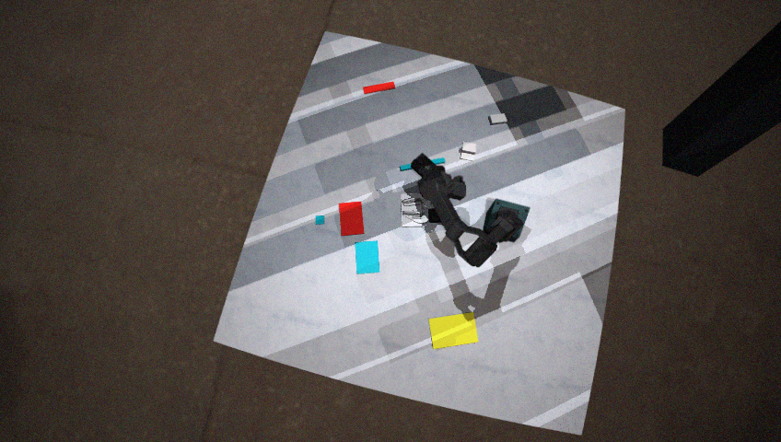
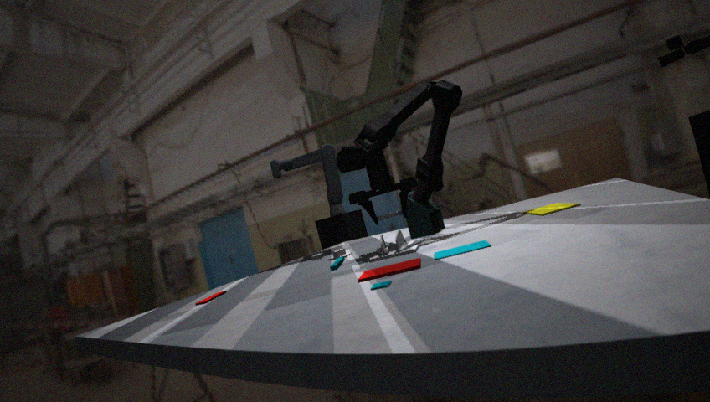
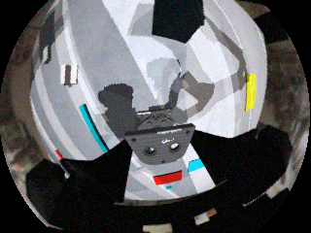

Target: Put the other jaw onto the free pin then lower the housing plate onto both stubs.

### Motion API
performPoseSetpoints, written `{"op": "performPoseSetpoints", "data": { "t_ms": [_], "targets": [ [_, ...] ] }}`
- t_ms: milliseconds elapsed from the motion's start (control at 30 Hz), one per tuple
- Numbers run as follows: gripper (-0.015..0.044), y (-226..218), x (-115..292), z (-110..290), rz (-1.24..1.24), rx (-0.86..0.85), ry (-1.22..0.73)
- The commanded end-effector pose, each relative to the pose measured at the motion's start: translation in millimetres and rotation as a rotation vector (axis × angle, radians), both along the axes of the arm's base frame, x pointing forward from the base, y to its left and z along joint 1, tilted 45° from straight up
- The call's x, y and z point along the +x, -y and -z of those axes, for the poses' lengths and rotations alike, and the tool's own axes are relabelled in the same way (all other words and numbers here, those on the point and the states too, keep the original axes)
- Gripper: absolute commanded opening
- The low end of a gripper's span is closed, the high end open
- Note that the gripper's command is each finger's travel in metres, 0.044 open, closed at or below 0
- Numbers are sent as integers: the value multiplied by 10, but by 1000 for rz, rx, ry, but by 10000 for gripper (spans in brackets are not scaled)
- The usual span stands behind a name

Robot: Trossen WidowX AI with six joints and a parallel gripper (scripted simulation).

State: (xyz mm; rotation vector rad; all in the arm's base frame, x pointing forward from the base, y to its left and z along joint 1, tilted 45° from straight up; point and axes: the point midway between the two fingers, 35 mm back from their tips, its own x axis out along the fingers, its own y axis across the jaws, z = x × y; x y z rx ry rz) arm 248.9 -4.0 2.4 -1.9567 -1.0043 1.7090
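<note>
My gripper (image 2: 389, 215) (image 3: 159, 135) is shut on the grey housing plate, its fingers at the plate's two ends. The plate (image 3: 161, 156) shows two round holes in the wrist view; in the exterior view it is a thin, nearly level strip above the base. The pale base (image 1: 408, 223) lies on the table below and slightly beside the hand in the top view. On it two pointed grey jaws (image 2: 399, 240) stand up in the exterior view. The plate hides much of the jaws in the wrist view. Pins, stubs and tooth meshing are too small or hidden to tell.
A red slab (image 1: 351, 218) (image 2: 389, 270) and a cyan slab (image 1: 367, 257) (image 2: 462, 249) lie near the base. A cyan bar (image 1: 405, 167) (image 3: 92, 126) lies beneath the arm. A yellow slab (image 1: 453, 331) and small white blocks (image 1: 467, 152) (image 1: 497, 119) lie farther off.
</note>
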Motion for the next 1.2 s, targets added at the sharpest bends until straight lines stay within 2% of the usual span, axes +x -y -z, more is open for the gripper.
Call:
{"op": "performPoseSetpoints", "data": {
  "t_ms": [0, 1167],
  "targets": [
    [351, -9, -5, -14, 6, 3, 0],
    [351, -37, -3, 15, 7, 2, -2]
  ]
}}
